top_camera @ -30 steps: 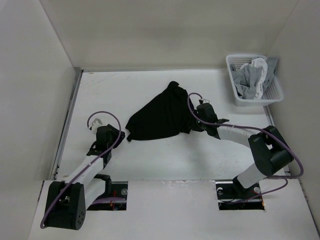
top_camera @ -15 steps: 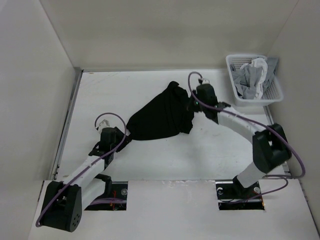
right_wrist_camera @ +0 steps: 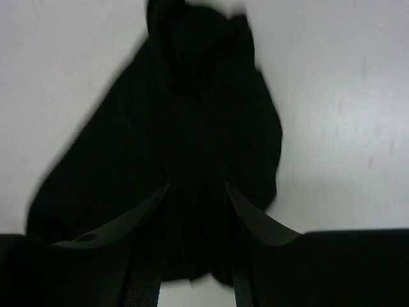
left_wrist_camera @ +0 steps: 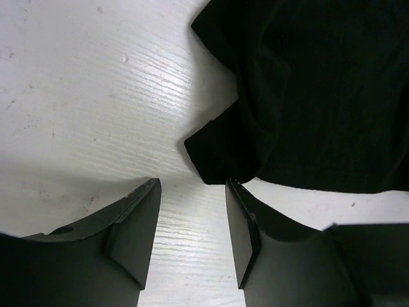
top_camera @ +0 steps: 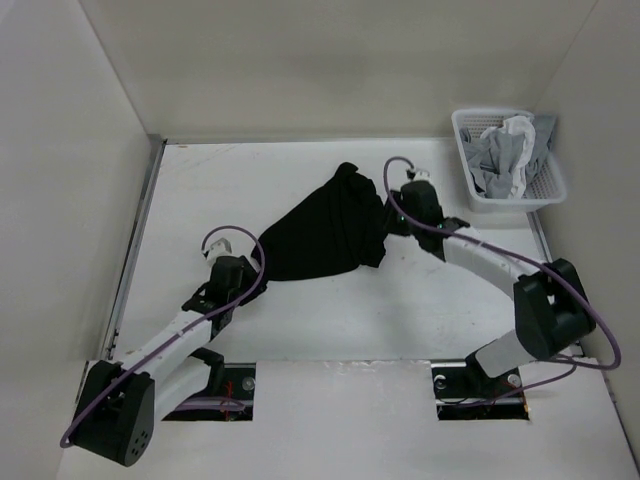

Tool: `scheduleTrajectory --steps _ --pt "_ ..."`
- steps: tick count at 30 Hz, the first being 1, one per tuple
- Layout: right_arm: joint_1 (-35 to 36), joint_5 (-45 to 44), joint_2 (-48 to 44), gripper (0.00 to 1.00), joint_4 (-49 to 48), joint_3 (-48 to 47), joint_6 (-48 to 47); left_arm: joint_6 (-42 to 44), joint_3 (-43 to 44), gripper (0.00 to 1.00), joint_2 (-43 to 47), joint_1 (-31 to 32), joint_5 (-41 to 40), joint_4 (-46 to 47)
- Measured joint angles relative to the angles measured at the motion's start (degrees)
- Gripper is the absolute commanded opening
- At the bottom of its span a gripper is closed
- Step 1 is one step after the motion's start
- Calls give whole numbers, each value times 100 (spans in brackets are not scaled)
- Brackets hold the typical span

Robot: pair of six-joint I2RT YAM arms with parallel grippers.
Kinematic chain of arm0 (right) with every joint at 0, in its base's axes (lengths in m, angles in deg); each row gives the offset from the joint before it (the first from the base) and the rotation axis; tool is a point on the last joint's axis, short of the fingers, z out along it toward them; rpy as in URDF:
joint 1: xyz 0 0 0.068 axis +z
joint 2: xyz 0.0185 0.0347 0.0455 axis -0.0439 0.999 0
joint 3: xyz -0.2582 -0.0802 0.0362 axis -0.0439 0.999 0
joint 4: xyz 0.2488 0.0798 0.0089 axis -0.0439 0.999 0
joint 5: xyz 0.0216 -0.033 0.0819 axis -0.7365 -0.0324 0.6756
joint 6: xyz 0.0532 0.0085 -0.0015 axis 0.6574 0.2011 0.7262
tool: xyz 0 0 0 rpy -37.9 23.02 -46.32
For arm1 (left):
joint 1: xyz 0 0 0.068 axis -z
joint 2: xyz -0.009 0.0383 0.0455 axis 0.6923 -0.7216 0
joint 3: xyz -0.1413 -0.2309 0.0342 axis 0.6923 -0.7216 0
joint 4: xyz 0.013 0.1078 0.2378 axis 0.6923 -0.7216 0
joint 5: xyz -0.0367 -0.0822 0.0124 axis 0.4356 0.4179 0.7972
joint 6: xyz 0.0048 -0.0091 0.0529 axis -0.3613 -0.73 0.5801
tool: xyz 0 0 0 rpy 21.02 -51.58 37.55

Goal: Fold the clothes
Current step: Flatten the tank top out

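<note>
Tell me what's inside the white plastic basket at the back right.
Crumpled light grey and white garments fill the white slotted plastic basket, heaped above its rim. Anything beneath them is covered.

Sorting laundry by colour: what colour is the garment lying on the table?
The garment is plain black; top view.

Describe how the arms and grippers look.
The left arm and right arm share white tubular links, black joint housings and a looping purple cable each. The left gripper and right gripper are black, each with two flat tapered fingers.
</note>
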Motion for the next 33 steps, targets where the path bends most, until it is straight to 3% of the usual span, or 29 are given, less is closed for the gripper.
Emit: scheduleTrajectory --steps 3,6,16,18,21,25,29,33 --pt "356 35 -525 45 4 1211 125 35 76 44 -22 264 -334 -125" --pt "457 39 -621 46 -13 1816 240 52 109 45 44 503 -669 -199" --pt "463 367 -190 40 -752 2048 511 57 114 42 210 1005 -1172 -216" --pt "463 472 -68 33 -861 2048 546 61 114 43 337 1080 -1272 -221" --pt "463 570 61 12 -944 2046 592 74 114 46 437 1119 -1388 -205" --pt "463 575 13 6 -955 2035 645 94 114 48 269 1119 -1447 -107" --pt "380 542 -103 5 -638 1480 584 131 114 48 94 1130 -1460 15" --pt "31 522 507 5 -376 -442 396 205 262 48 -142 1119 -1460 105"
